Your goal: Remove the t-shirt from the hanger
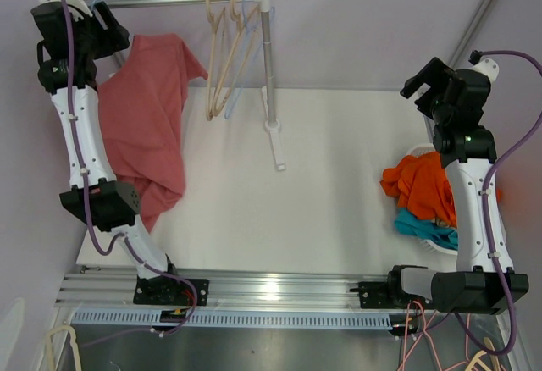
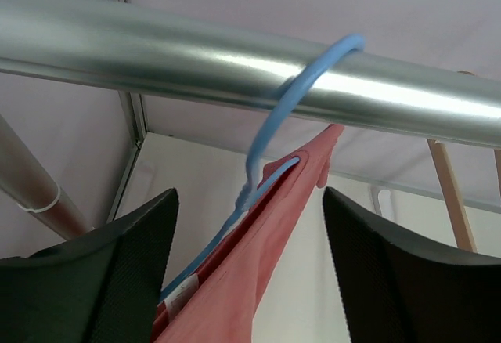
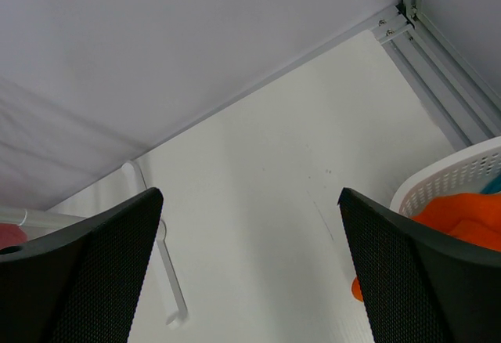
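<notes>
Hovering up at the rail (image 1: 161,1), the left gripper (image 2: 249,196) has its fingers spread wide. The blue hanger (image 2: 275,108) and the salmon-red t-shirt (image 2: 235,288) run up through the gap between them; I can't tell whether either finger touches the cloth. The left wrist camera shows the hanger's hook looped over the rail, with the shirt's collar riding on it. From above the hook is hard to make out beside the arm, but the shirt shows draping down at the rail's left end, well apart from the bare wooden hangers (image 1: 222,58) by the post. The right gripper (image 3: 250,194) gapes too, holding nothing, near a white basket (image 3: 450,175) of orange clothes (image 1: 419,180).
</notes>
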`<state>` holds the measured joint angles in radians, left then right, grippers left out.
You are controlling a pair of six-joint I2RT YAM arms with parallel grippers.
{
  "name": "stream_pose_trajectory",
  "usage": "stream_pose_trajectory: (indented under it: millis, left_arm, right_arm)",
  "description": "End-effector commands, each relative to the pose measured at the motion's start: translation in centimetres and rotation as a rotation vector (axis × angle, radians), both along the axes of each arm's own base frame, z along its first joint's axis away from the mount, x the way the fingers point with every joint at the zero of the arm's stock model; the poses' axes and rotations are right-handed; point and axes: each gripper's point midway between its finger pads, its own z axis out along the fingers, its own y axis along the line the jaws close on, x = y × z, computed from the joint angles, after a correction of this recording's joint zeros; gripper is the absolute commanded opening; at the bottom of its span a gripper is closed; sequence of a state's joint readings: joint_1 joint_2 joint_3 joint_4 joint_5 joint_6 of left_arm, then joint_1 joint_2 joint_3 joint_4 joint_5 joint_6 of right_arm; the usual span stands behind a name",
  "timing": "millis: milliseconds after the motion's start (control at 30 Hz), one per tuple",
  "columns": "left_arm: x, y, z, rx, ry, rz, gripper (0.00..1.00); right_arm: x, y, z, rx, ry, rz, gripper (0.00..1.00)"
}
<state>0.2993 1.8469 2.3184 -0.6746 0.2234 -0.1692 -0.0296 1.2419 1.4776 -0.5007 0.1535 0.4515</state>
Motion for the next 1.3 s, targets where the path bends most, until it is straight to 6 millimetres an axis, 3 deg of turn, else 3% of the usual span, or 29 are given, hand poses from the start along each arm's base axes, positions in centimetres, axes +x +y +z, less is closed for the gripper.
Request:
stream_pose_trajectory:
  millis: [0, 167, 233, 333, 467, 600, 733, 833, 867, 1033, 1100, 1167, 1233, 1267]
  left_arm:
    - [0.1, 0.4, 0.7, -0.026, -0.016, 0.014, 0.75]
    - [0.3, 0.4, 0.4, -0.041, -0.004, 0.015, 0.45]
    - [0.3, 0.3, 0.5, -0.045, -0.007, 0.011, 0.38]
    - [0.3, -0.2, 0.6, -0.042, -0.008, 0.002, 0.16]
    - [0.0, -0.8, 1.1, -0.036, -0.018, -0.010, 0.01]
    - [-0.4, -2.9, 2.8, -0.038, -0.060, -0.065, 0.01]
    - [-1.8, -5.6, 6.5, -0.030, -0.155, -0.118, 0.01]
    - [-4.3, -7.8, 10.7, -0.011, -0.266, -0.150, 0.01]
    - [-6.0, -8.0, 12.5, 0.013, -0.310, -0.129, 0.01]
    - [-10.2, -8.8, 15.1, 0.040, -0.394, -0.098, 0.00]
    - [-11.3, -9.3, 14.6, 0.026, -0.382, -0.099, 0.01]
    - [-12.0, -9.6, 13.2, 0.012, -0.320, -0.083, 0.01]
    - [-13.3, -9.0, 12.0, -0.003, -0.272, 0.043, 0.01]
    - [-13.4, -9.6, 10.4, -0.013, -0.227, 0.059, 0.01]
  right_arm:
    - [0.0, -0.1, 1.9, -0.015, -0.064, -0.010, 0.99]
    - [-0.1, -0.4, 1.7, -0.030, -0.064, -0.021, 1.00]
    - [0.1, -0.4, 1.7, -0.029, -0.066, -0.018, 0.99]
    - [0.1, -0.2, 1.9, -0.024, -0.073, -0.009, 0.99]
    - [0.1, -0.1, 1.7, -0.020, -0.070, -0.005, 0.99]
    - [0.0, 0.0, 1.9, -0.018, -0.075, -0.001, 0.99]
    - [-0.1, 0.5, 2.1, -0.013, -0.081, 0.029, 0.99]
    - [-0.4, 0.8, 2.4, -0.027, -0.088, 0.051, 0.99]
    - [-0.5, 0.8, 2.4, -0.028, -0.085, 0.052, 0.99]
    - [-1.6, 1.2, 2.9, -0.037, -0.097, 0.078, 1.00]
    - [-1.7, 2.2, 2.9, -0.036, -0.094, 0.138, 0.99]
    - [-2.1, 5.1, 3.5, -0.020, -0.109, 0.287, 0.98]
    - [-3.5, 9.2, 4.7, -0.034, -0.155, 0.439, 0.98]
    - [-4.1, 10.8, 4.8, -0.047, -0.173, 0.500, 0.99]
